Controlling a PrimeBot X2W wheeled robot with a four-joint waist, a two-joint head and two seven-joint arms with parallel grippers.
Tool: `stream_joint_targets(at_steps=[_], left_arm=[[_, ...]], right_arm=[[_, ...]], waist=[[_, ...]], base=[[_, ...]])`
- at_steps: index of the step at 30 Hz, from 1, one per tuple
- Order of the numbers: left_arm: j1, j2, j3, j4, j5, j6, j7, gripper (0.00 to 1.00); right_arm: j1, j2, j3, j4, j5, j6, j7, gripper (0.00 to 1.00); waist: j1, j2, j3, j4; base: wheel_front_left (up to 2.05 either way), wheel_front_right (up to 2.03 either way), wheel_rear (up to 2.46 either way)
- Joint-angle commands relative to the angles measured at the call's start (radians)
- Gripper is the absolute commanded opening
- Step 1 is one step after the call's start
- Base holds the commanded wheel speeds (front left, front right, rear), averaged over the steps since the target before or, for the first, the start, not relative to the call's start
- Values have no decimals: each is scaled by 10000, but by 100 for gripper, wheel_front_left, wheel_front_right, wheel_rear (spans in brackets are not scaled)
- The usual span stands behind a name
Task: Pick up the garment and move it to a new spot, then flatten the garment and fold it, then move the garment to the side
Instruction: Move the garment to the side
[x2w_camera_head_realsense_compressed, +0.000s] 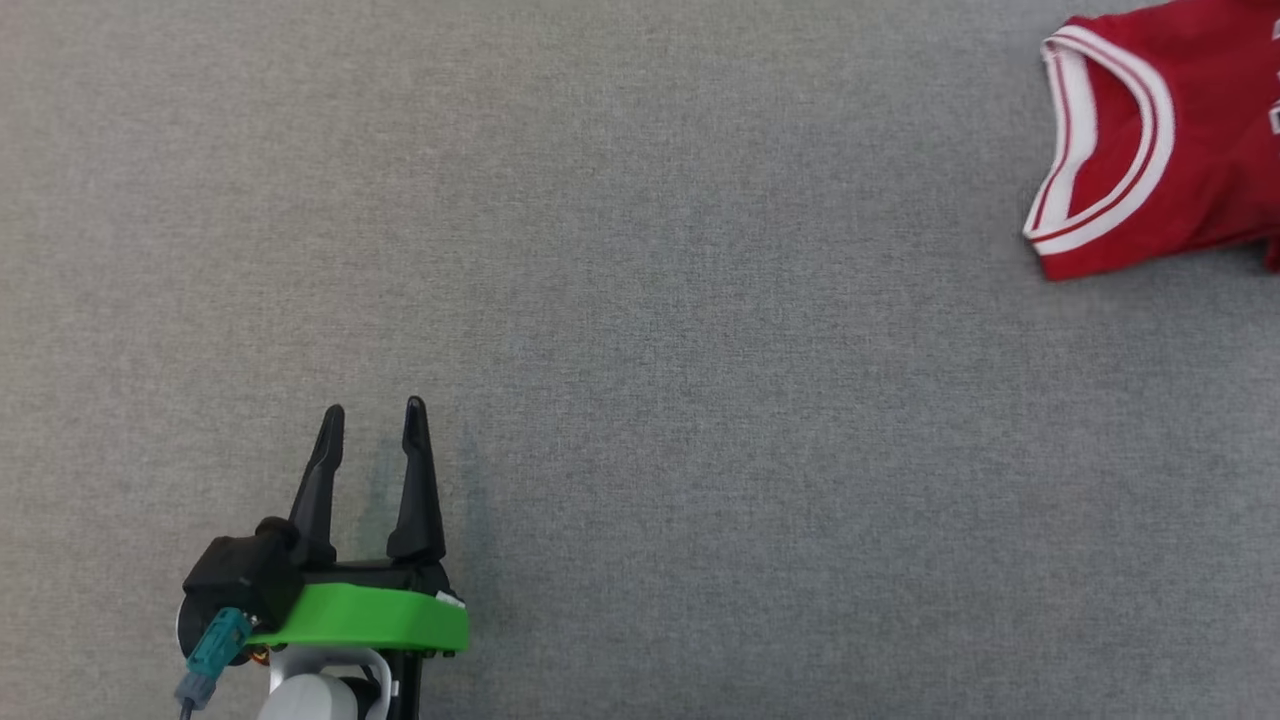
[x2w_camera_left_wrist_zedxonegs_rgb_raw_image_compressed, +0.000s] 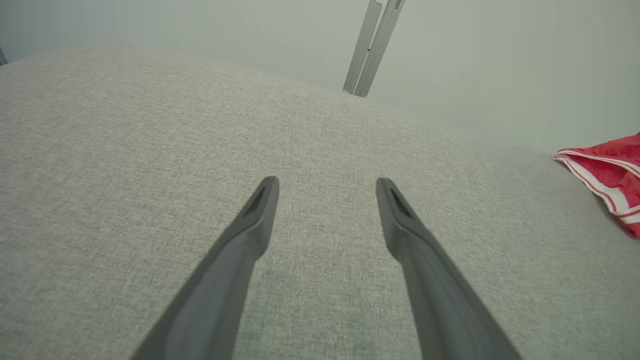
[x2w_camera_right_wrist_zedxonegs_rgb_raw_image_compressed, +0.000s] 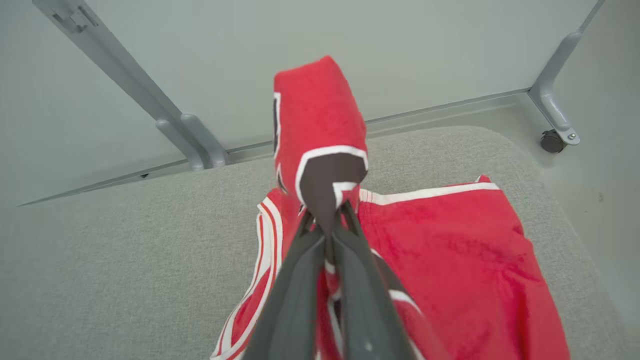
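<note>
The garment (x2w_camera_head_realsense_compressed: 1180, 140) is a red jersey with white trim, lying at the far right of the grey cloth surface and cut off by the head view's edge. Its striped edge (x2w_camera_left_wrist_zedxonegs_rgb_raw_image_compressed: 610, 180) also shows at the right of the left wrist view. In the right wrist view my right gripper (x2w_camera_right_wrist_zedxonegs_rgb_raw_image_compressed: 327, 220) is shut on a fold of the garment (x2w_camera_right_wrist_zedxonegs_rgb_raw_image_compressed: 450, 260), and a pinched flap with a dark panel stands up above the fingertips. My left gripper (x2w_camera_head_realsense_compressed: 373, 412) is open over bare cloth at the lower left, far from the garment, with nothing between its fingers (x2w_camera_left_wrist_zedxonegs_rgb_raw_image_compressed: 260, 205).
The grey fabric surface (x2w_camera_head_realsense_compressed: 640, 300) spreads wide between my left gripper and the garment. Its far edge and rounded corner show in the right wrist view, with grey frame legs (x2w_camera_right_wrist_zedxonegs_rgb_raw_image_compressed: 190, 135) and a caster wheel (x2w_camera_right_wrist_zedxonegs_rgb_raw_image_compressed: 552, 141) on the floor beyond.
</note>
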Motion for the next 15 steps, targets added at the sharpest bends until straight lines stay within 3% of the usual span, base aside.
stream_joint_targets(at_steps=[1, 12, 13, 14, 15], left_arm=[[-171, 27, 95, 27, 87, -32, 1, 100], [-479, 30, 348, 106, 356, -208, 1, 100], [-473, 30, 337, 116, 375, -212, 1, 100], [-466, 30, 329, 127, 403, -212, 1, 100], [-467, 30, 307, 98, 428, -207, 1, 100]], right_arm=[[-192, -93, -253, -231, -109, 2, 184, 0], [-64, -145, -1869, -569, -1269, 1, 921, 0], [-154, -226, -2121, -501, -1758, 1, 502, 40], [-243, -279, -2314, -375, -2151, 1, 168, 100], [-319, -241, -2467, -192, -2615, 1, -247, 100]], waist=[[-1, -1, 386, -322], [-1, -1, 578, -303], [-1, -1, 615, -288], [-1, -1, 656, -279], [-1, -1, 703, -271]], base=[[0, 0, 0], [0, 0, 0], [0, 0, 0], [0, 0, 0], [0, 0, 0]])
